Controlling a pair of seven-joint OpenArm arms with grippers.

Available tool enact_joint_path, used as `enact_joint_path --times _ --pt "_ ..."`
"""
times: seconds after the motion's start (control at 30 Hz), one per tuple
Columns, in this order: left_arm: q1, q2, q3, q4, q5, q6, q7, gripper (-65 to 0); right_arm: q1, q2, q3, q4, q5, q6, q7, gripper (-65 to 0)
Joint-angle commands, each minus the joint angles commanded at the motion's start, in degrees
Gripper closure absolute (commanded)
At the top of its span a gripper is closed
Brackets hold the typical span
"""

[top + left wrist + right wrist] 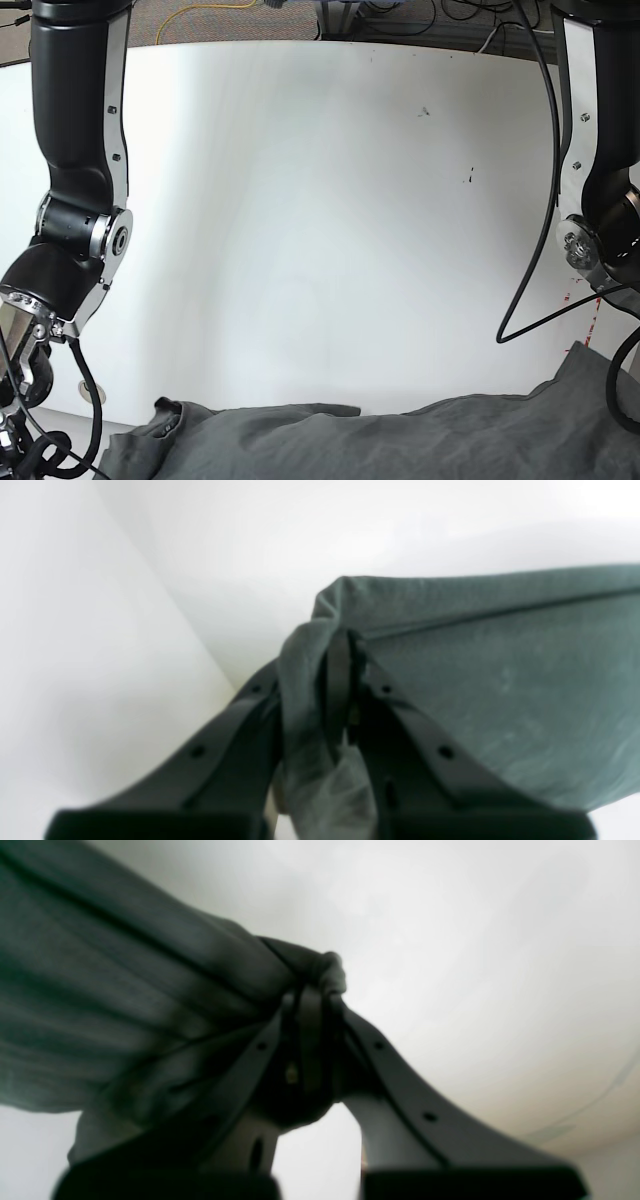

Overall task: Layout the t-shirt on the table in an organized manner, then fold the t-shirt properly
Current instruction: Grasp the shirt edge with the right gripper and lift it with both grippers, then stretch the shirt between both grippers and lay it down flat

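Observation:
The dark grey t-shirt (400, 440) lies stretched along the near edge of the white table (320, 220) in the base view, wrinkled, with a raised corner at the right. In the left wrist view my left gripper (347, 637) is shut on a bunched corner of the t-shirt (500, 680), which spreads away to the right. My right gripper (312, 990) is shut on a gathered fold of the t-shirt (100, 990), whose cloth hangs off to the left. Both grippers sit below the bottom edge of the base view.
My two arms stand at the left (80, 200) and right (600, 150) sides of the table. A red mark (590, 310) lies near the right arm. Cables (250, 10) run over the floor behind the far edge.

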Motion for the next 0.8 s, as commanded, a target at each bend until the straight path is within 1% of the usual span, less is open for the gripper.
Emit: enact_joint_path --times 0.1,0.27,0.3,0.37,0.43,0.47,0.5,0.57,0.7,0.8 --pt "4.0 0.0 -0.5 0.1 -0.1 0.0 1.1 0.0 -4.8 0.5 0.0 4.8 0.0 0.00 -1.3 -0.2" --pt "10.2 -0.1 -1.9 1.4 -0.1 -0.1 1.2 0.0 -13.4 0.6 0.3 11.5 0.0 0.00 -2.1 -0.2" --pt "12.9 0.0 -2.2 2.5 -0.2 -0.1 1.2 0.0 -17.8 0.6 0.4 14.0 0.0 0.00 -2.1 -0.2" --pt "17.2 -0.1 -2.4 4.0 -0.2 -0.2 1.2 0.0 -23.6 0.6 0.4 18.0 0.0 0.00 -2.1 -0.2" --pt "23.0 -0.1 -3.3 6.4 -0.2 -0.6 1.2 0.0 -32.4 0.2 2.5 22.8 0.3 0.00 -2.1 -0.2" --pt "24.4 0.0 -3.6 6.9 -0.2 -1.0 1.2 0.0 -33.8 -0.1 3.0 23.4 0.4 0.00 -2.1 -0.2" --pt "27.4 0.1 -4.7 8.1 -0.2 -1.9 1.2 0.0 -38.0 -1.6 4.3 24.5 0.4 0.00 -2.1 -0.2" --pt "31.9 0.3 -6.1 9.7 -0.2 -3.5 1.2 0.0 -42.9 -3.8 6.2 25.4 0.4 0.00 -2.0 -0.2" --pt "40.6 0.4 -8.4 12.0 -0.2 -3.5 1.2 0.0 -51.3 -7.0 10.0 26.1 0.4 0.00 -1.9 -0.2" --pt "46.9 1.4 -10.2 13.5 -0.2 -3.5 1.2 0.0 -57.0 -8.6 12.2 26.1 0.4 0.00 -1.8 -0.2"
